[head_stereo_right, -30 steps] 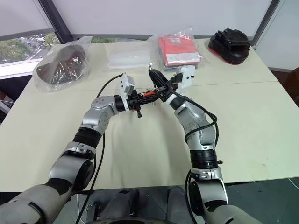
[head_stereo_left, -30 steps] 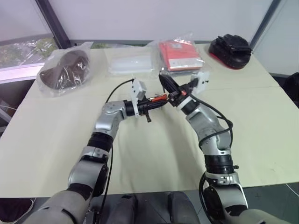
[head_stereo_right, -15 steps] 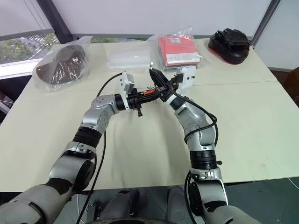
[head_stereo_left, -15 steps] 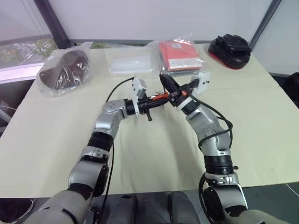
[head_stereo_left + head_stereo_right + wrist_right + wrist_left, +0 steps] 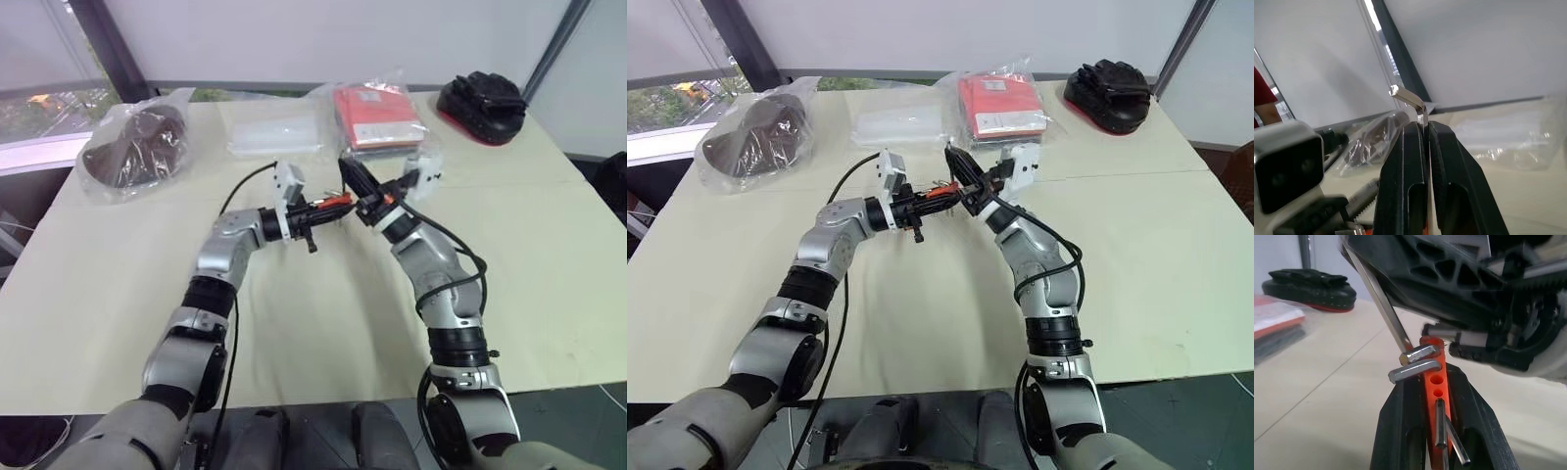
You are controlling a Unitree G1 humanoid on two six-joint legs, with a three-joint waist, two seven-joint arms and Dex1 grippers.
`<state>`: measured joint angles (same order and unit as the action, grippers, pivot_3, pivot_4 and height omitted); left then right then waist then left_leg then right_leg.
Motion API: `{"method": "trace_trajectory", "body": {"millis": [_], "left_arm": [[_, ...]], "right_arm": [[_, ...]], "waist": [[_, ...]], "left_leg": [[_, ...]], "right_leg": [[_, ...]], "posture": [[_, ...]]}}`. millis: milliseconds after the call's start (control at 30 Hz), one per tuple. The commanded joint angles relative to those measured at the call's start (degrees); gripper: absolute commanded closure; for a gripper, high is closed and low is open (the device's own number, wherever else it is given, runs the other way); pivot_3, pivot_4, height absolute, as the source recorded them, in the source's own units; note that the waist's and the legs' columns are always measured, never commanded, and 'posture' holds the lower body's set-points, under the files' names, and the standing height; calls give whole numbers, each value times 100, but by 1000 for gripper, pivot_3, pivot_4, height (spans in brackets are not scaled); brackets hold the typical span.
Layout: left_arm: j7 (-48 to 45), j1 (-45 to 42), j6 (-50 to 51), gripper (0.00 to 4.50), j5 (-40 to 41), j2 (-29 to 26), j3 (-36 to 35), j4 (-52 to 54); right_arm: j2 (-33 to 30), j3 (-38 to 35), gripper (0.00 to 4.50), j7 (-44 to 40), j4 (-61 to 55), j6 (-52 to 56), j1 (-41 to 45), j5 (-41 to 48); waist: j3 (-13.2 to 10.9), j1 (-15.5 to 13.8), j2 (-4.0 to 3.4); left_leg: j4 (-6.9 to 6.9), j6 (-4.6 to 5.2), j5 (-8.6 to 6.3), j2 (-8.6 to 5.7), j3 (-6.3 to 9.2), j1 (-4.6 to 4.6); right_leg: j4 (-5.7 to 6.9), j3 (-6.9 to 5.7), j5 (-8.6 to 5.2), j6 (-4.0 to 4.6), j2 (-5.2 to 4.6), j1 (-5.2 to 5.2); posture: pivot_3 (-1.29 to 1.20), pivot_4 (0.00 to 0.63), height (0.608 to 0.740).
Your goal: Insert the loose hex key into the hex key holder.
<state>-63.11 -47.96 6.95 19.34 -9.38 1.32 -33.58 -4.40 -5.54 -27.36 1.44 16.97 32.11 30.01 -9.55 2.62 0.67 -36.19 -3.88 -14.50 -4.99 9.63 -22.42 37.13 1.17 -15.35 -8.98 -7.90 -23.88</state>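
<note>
My left gripper (image 5: 1432, 382) is shut on the orange hex key holder (image 5: 1436, 374), held above the middle of the table (image 5: 323, 323). Short silver keys stick out of the holder's side. My right gripper (image 5: 1425, 125) is shut on the loose hex key (image 5: 1409, 99), whose bent end shows above the fingertips. In the left wrist view the key's long shaft (image 5: 1378, 301) slants down to the holder's top end, beside a short key. Whether its tip sits in a hole is hidden. In the head views the right gripper (image 5: 355, 181) stands just behind and to the right of the holder (image 5: 336, 202).
Along the table's back lie a clear bag with a dark thing inside (image 5: 132, 147), a flat clear packet (image 5: 276, 132), a red packet in clear plastic (image 5: 377, 116) and a black and red object (image 5: 483, 103). The near half of the table is bare.
</note>
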Motion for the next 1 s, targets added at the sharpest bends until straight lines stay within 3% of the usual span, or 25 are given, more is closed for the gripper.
{"method": "trace_trajectory", "body": {"millis": [33,1000], "left_arm": [[25,-76,-115,4500,56,-13,-83,148],[-91,-93,-426,4500,-275,-1,96,-187]], "right_arm": [[-6,-27,4458,-15,-93,-85,56,19],[78,21,4458,-7,-205,-82,23,49]], "waist": [[0,0,0],[0,-1,0]], "left_leg": [[0,0,0,0,0,0],[0,0,0,0,0,0]], "right_leg": [[0,0,0,0,0,0],[0,0,0,0,0,0]], "posture": [[0,150,740],[0,150,740]]}}
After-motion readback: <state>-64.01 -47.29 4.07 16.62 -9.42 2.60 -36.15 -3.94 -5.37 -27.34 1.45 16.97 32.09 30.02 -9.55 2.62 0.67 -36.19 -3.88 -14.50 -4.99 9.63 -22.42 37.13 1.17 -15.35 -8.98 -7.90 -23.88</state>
